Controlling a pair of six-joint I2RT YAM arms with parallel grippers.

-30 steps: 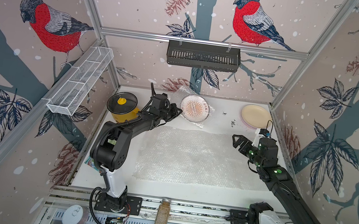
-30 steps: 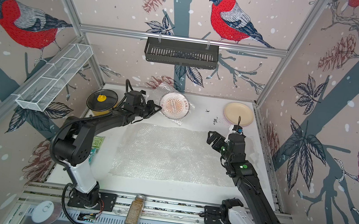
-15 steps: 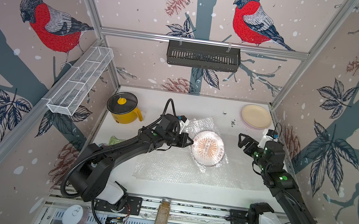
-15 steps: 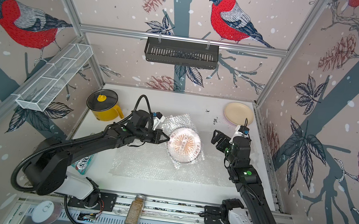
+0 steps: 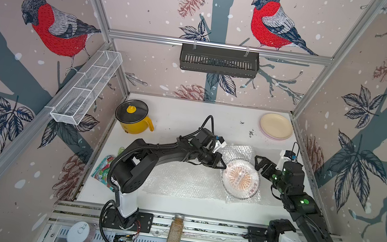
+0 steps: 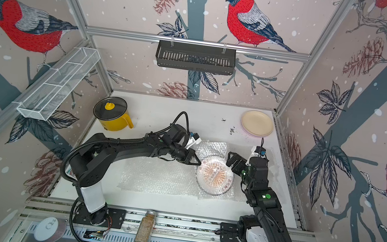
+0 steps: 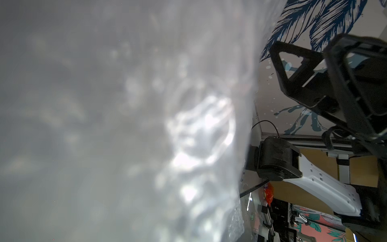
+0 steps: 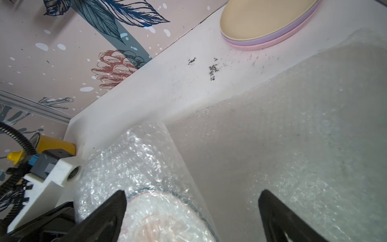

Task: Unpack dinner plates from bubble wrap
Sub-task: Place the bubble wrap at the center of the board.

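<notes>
A white dinner plate with an orange sunburst print point(image 5: 241, 178) point(image 6: 215, 175) lies wrapped in bubble wrap point(image 5: 237, 152) at the right of the table. My left gripper point(image 5: 221, 166) point(image 6: 196, 162) is shut on that bubble wrap at the plate's left rim. In the left wrist view the bubble wrap point(image 7: 125, 125) blocks the jaws. My right gripper point(image 5: 261, 165) point(image 8: 191, 206) stands open just right of the wrapped plate point(image 8: 163, 222), nothing between its fingers. A flat sheet of bubble wrap point(image 5: 179, 178) lies under the plate. Cream, lilac and pink plates point(image 5: 276, 126) point(image 8: 268, 21) are stacked at the back right.
A yellow pot with a black lid point(image 5: 134, 117) stands at the back left. A colourful snack bag point(image 5: 103, 168) lies by the left wall under the left arm. A spice jar point(image 5: 175, 231) and a round tin lid point(image 5: 79, 233) sit on the front rail.
My left arm has pulled the wrapped sunburst plate from the back of the table forward and to the right, up beside the right gripper. The right gripper stayed open and shifted only slightly.
</notes>
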